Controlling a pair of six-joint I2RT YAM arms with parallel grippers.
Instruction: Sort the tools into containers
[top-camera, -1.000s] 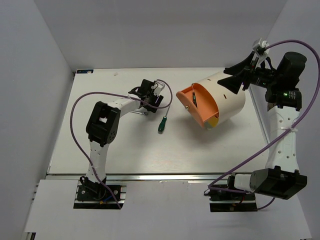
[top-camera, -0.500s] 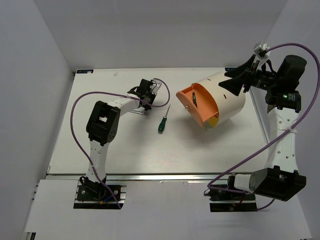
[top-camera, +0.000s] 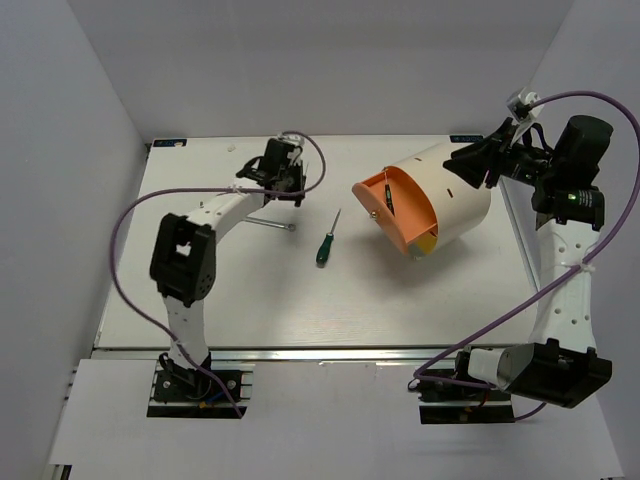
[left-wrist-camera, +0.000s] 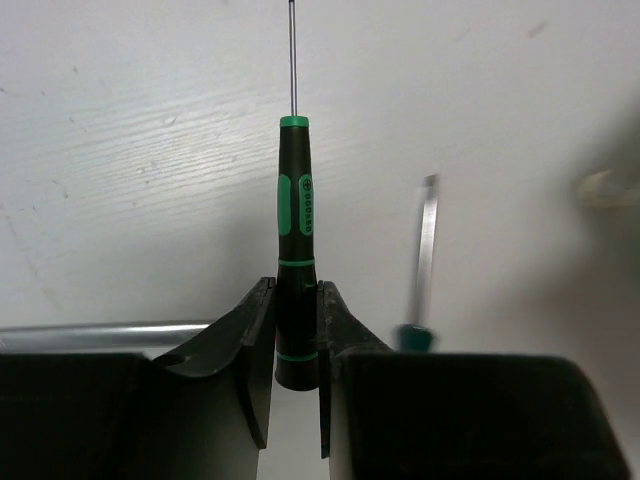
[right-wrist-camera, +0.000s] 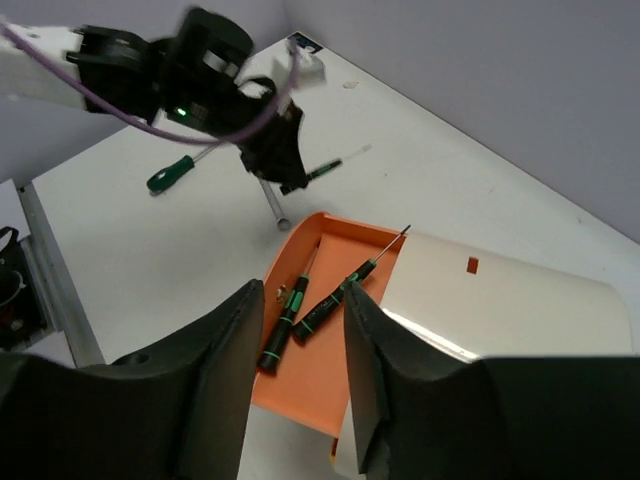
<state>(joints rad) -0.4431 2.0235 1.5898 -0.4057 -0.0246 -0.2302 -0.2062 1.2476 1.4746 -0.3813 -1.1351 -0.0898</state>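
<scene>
Lying sideways at two o'clock on the surface (top-camera: 200, 300), cream drum (top-camera: 450, 190) held two screwdrivers (right-wrist-camera: 322, 308) in its orange compartment (right-wrist-camera: 310, 375), left hand (left-wrist-camera: 296, 300) at eleven o'clock clamped on third screwdriver (left-wrist-camera: 296, 225), right hand (right-wrist-camera: 302, 300) gaped empty.

The gripped screwdriver (left-wrist-camera: 297, 260) runs off the top edge; the second screwdriver (left-wrist-camera: 427, 230) seems mostly hidden at its handle.

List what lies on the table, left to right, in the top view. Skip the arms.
silver wrench → loose screwdriver → cream drum
</scene>
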